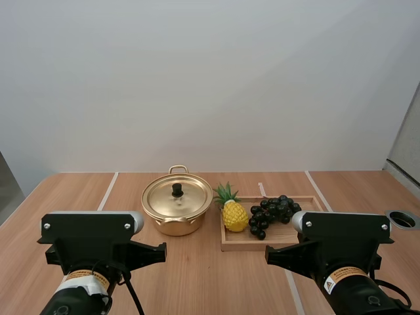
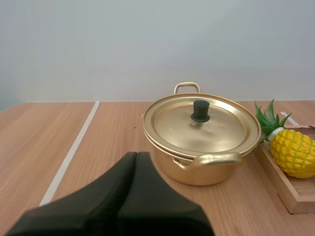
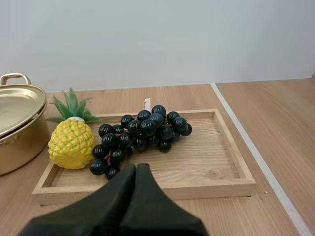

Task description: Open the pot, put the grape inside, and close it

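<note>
I list: grapes [image 3: 140,132], long axis slanting from pineapple [image 3: 72,143] toward tray [image 3: 231,187] far right corner; lidded pot [image 2: 211,174]; left gripper [image 2: 136,156], right gripper [image 3: 136,167] both pressed together on nothing; arm stickers [image 1: 338,283] unreadable.

Looks to us like a robotics lab setup and not anyone's kitchen: our left arm [image 1: 92,239] and right arm [image 1: 341,236], black with sticker labels, sit at the near edge of a wood-grain desk [image 1: 210,275] marked off with white tape strips [image 1: 108,190], facing a plain pale wall [image 1: 210,79]. The pot [image 1: 176,224], the plastic-looking pineapple [image 1: 234,215] and the grapes [image 1: 272,211] on a wooden tray [image 1: 243,247] are lined up like test props. The desk also has a round grommet hole [image 1: 401,219] near its right edge.
</note>
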